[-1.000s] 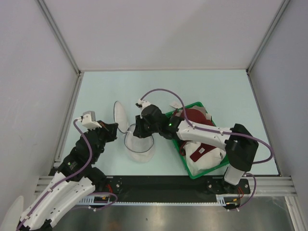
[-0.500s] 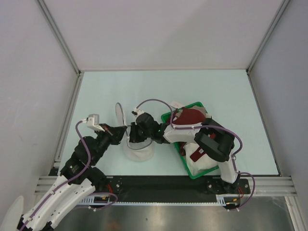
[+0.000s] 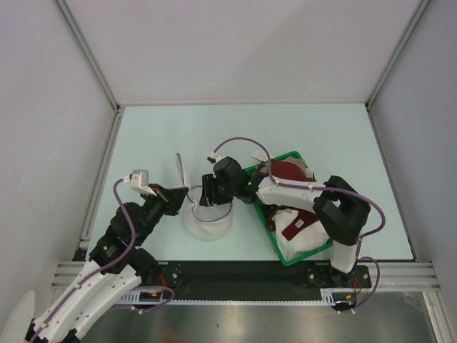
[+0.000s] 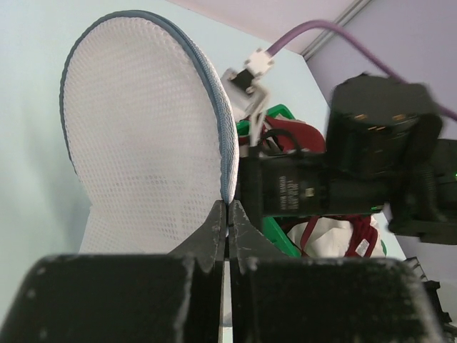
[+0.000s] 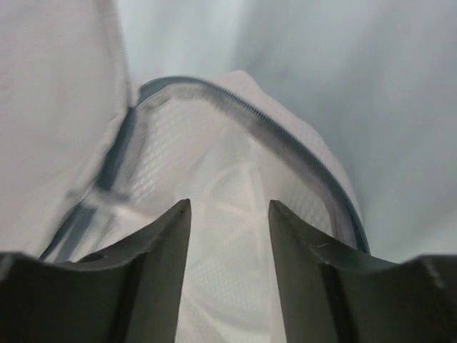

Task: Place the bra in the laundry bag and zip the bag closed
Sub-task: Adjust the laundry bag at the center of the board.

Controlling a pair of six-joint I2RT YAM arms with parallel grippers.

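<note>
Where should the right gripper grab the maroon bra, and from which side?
Probably pinch the bra by its rounded cup, coming from above. That cup lies uppermost at the far end of the green basket, whose walls block a sideways approach.

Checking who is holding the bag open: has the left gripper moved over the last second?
Yes. The left gripper has shifted right, toward the green basket, and is now at the rim of the laundry bag.
</note>
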